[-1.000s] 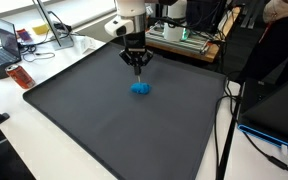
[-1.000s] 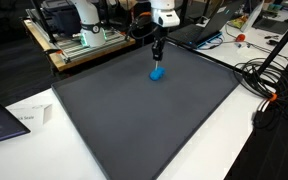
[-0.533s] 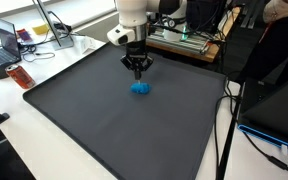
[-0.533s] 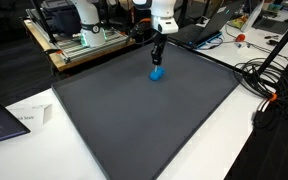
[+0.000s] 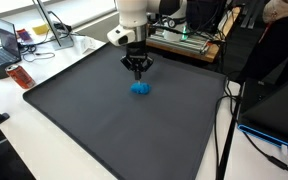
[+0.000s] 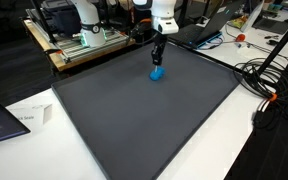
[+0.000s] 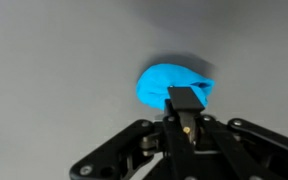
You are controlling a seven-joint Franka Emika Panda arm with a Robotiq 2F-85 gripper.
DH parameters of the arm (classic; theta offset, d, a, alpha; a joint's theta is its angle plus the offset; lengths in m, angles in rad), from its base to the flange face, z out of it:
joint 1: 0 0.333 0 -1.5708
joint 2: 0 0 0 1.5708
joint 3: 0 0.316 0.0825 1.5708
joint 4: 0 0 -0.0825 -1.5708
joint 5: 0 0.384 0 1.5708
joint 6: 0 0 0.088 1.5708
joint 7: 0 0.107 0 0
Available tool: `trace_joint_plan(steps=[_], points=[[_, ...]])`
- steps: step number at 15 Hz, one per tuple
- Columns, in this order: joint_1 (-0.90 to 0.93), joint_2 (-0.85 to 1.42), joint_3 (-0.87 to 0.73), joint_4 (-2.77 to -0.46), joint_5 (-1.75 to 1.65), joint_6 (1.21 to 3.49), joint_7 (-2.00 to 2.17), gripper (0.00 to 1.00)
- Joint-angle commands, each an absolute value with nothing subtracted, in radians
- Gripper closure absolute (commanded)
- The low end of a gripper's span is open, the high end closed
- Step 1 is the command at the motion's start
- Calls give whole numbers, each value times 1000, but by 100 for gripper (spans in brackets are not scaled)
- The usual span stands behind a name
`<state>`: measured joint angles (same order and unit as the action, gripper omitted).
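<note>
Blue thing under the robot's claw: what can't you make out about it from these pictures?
What the blue thing actually is: blurred in the wrist view, too small in both exterior views.
Its near edge: hidden behind the gripper in the wrist view.
Whether the gripper touches it or hangs just above it: too small to tell in the exterior views, and the wrist view looks straight down.

A broad dark grey mat (image 5: 104,130) covers a white table (image 5: 39,160) under even indoor light. At the far side stands a wooden bench (image 6: 84,52) laden with electronics. An open black laptop (image 5: 0,45) sits at the far left in an exterior view, and black cables (image 6: 266,72) trail at the right.
</note>
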<state>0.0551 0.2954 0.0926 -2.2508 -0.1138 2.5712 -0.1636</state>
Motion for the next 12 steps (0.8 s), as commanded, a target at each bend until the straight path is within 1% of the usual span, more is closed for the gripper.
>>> trace_joint_plan(steps=[1,7,10,11,12], points=[[63,243,92,-2264,-114,2561,-157,97],[58,196,105,-2264,-91,2557,-175,97],[43,176,129,-2261,-27,2535,-244,97],[48,174,123,-2259,-35,2539,-236,97],[76,175,80,-2259,-138,2572,-127,97]])
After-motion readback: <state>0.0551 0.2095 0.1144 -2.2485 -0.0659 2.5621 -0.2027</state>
